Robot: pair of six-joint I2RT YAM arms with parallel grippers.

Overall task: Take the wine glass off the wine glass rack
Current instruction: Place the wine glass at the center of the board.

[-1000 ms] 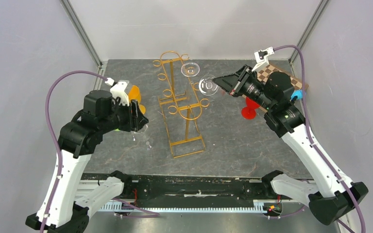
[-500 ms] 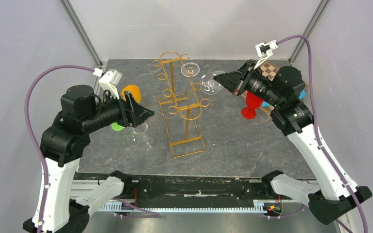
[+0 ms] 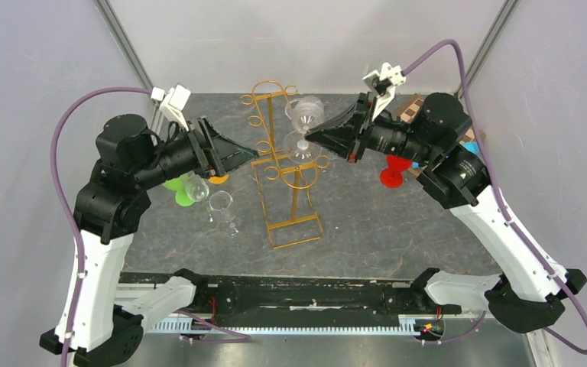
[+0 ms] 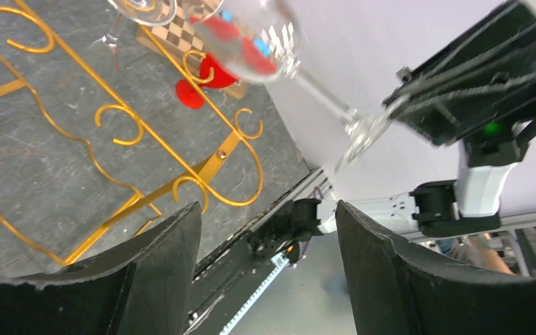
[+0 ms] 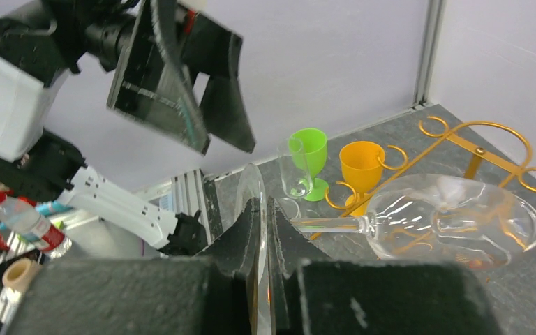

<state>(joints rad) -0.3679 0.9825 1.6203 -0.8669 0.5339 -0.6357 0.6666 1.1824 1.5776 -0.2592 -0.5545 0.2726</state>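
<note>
Right gripper [image 5: 261, 213] pinches wine glass [image 5: 447, 220] by its foot, I judge so the stem clears the wine glass rack [image 3: 293, 200]; left gripper [image 4: 265, 237] gapes empty.

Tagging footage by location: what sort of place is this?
Likely a robotics lab test cell, not a home: plain grey panel walls with aluminium corner posts, two arms bolted to a rail, and staged props like the gold wine glass rack.
</note>
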